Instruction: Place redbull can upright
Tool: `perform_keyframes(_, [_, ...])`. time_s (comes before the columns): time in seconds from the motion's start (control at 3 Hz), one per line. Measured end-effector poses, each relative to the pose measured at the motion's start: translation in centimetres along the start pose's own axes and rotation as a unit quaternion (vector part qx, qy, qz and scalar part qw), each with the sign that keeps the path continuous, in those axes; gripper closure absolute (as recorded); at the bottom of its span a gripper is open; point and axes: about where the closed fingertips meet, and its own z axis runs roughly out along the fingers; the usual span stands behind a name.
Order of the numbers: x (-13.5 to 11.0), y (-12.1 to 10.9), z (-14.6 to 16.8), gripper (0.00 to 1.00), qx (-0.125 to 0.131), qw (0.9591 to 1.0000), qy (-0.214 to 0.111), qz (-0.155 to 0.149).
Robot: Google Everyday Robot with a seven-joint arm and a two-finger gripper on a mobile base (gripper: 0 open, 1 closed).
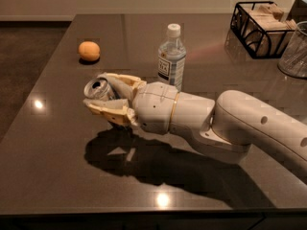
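The redbull can [99, 89] is a shiny silver can, seen end-on with its pull-tab top facing left and slightly up. It lies sideways between the cream fingers [109, 110] of my gripper [96, 92], which is shut on it. The gripper holds the can a little above the dark table [57, 166], left of centre, with its shadow on the table below. My white arm reaches in from the right.
A clear water bottle [171, 57] with a white cap stands just behind the gripper's wrist. An orange [89, 51] lies at the back left. A black wire basket [261, 28] and a clear glass container [295, 51] stand at the back right.
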Motion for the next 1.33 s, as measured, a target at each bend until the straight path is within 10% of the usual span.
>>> perform_keyframes(1.33, [-1.9, -0.5, 0.1, 1.00, 0.027, 0.9968, -0.062, 0.043])
